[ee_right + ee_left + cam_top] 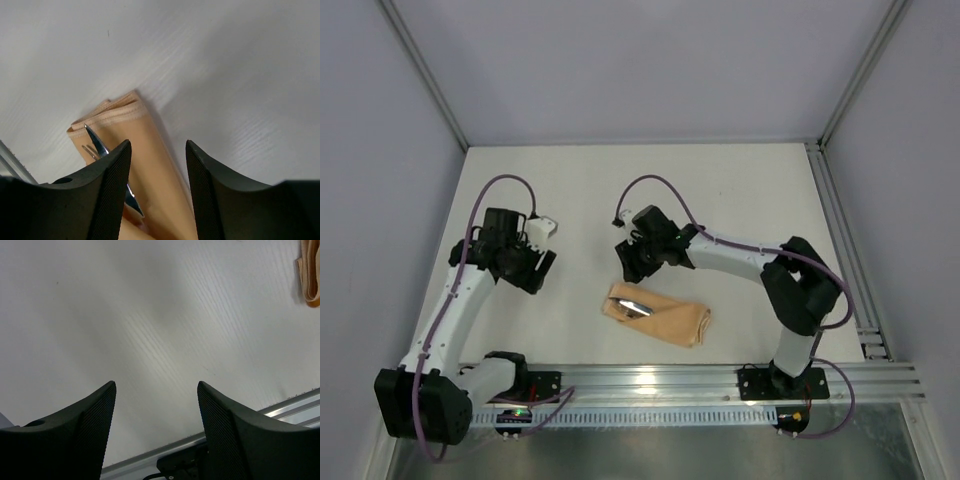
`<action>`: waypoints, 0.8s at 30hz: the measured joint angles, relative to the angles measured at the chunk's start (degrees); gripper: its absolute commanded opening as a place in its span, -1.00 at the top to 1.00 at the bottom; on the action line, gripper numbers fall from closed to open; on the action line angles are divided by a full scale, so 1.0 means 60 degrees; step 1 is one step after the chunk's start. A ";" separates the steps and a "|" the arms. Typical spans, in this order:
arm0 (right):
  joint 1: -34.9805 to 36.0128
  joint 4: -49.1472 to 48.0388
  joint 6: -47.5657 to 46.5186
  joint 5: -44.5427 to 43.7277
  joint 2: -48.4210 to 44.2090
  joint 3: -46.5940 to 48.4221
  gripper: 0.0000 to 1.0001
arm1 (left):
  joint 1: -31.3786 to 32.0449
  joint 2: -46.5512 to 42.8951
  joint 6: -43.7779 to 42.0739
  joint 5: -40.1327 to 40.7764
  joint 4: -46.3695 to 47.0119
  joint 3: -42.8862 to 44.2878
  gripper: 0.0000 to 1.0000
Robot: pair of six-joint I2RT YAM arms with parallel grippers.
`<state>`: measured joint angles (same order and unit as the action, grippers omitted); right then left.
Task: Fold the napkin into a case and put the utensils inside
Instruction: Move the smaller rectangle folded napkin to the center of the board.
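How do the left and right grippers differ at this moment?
The left gripper hangs over bare table, with the napkin off to one side. The right gripper sits just above the folded napkin's end. The utensils poke from the napkin beside the right gripper's fingers, while nothing lies under the left gripper. Both are open and hold nothing.

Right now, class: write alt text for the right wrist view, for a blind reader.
A folded peach napkin lies on a white table, metal utensil tips showing at one end. The open black fingers of the right hand frame it, holding nothing.
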<state>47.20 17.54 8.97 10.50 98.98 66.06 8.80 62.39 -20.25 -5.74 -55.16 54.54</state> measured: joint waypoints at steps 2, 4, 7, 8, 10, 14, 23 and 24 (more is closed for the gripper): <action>-0.0076 -0.0146 -0.0226 0.0437 0.0758 0.0437 0.00 | -0.0444 -0.0131 -0.0018 -0.0164 0.0000 -0.0251 -0.37; -0.0102 -0.0270 -0.0372 0.0787 0.1220 0.0692 0.00 | -0.0761 -0.0197 -0.0033 -0.0313 -0.0007 -0.0452 -0.38; -0.0102 -0.0390 -0.0495 0.1075 0.1421 0.0732 0.02 | -0.0849 -0.0197 -0.0055 -0.0484 -0.0011 -0.0554 -0.38; -0.0120 -0.0426 -0.0510 0.1144 0.1424 0.0729 0.03 | -0.0852 -0.0197 -0.0066 -0.0539 -0.0011 -0.0557 -0.38; -0.0138 -0.0550 -0.0521 0.1231 0.1424 0.0729 0.04 | -0.0856 -0.0197 -0.0102 -0.0663 -0.0004 -0.0557 -0.38; -0.0215 -0.0710 -0.0535 0.1282 0.1472 0.0674 0.07 | -0.0856 -0.0197 -0.0164 -0.0841 -0.0004 -0.0557 -0.38; -0.0295 -0.0911 -0.0546 0.1960 0.1938 0.0393 0.15 | -0.0863 -0.0197 -0.0171 -0.1013 -0.0004 -0.0557 -0.39; -0.0291 -0.0925 -0.0546 0.2087 0.1949 0.0372 0.17 | -0.0863 -0.0197 -0.0171 -0.1020 -0.0004 -0.0557 -0.39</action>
<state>45.45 11.99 5.69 23.03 110.67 68.29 3.62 61.21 -21.28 -11.86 -55.18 51.20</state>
